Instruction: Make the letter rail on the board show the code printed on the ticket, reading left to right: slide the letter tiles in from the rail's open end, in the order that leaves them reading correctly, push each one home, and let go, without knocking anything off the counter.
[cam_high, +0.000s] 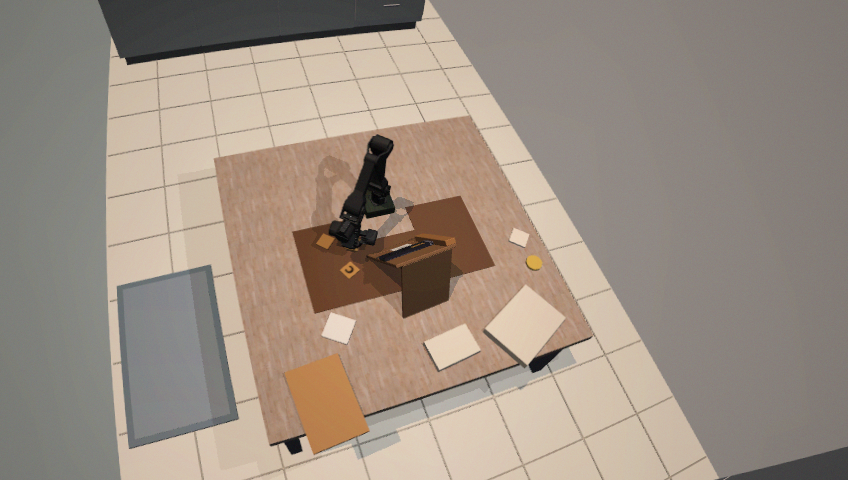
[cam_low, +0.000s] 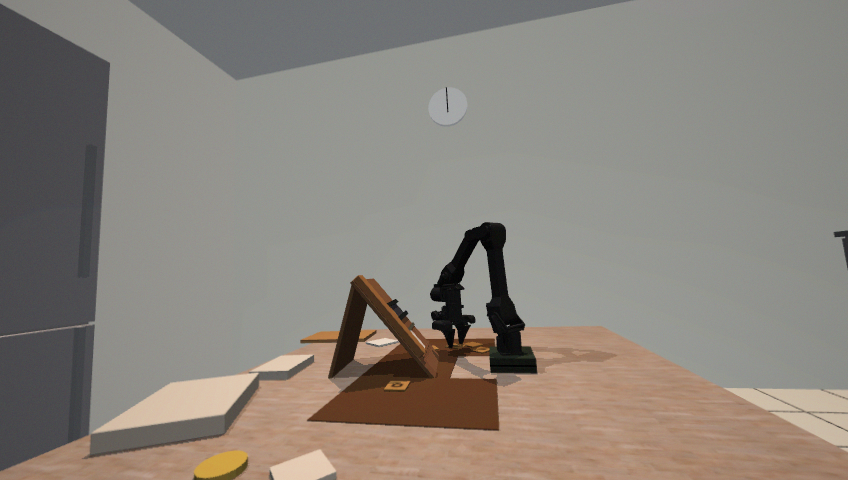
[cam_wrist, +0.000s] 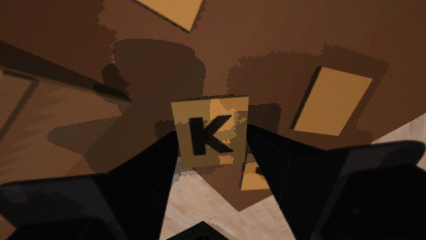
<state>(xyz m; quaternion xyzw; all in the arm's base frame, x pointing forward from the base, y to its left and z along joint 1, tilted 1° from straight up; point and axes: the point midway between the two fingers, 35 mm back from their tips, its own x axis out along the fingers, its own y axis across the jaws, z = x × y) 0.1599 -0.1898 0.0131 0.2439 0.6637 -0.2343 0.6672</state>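
My gripper is shut on the K tile, its fingers at two opposite edges, low over the brown mat. The K faces the wrist camera. Plain-looking tiles show in the wrist view at the right and top; another tile is partly behind the right finger. A tile with a curved letter lies on the mat in the top view. A single lettered tile lies on the mat's near part in the exterior view. The sloping board carries the dark rail. The ticket's code is unreadable.
The board's rear support stands beside the brown mat. Cream slabs, an orange panel, white squares and a yellow disc lie around the counter.
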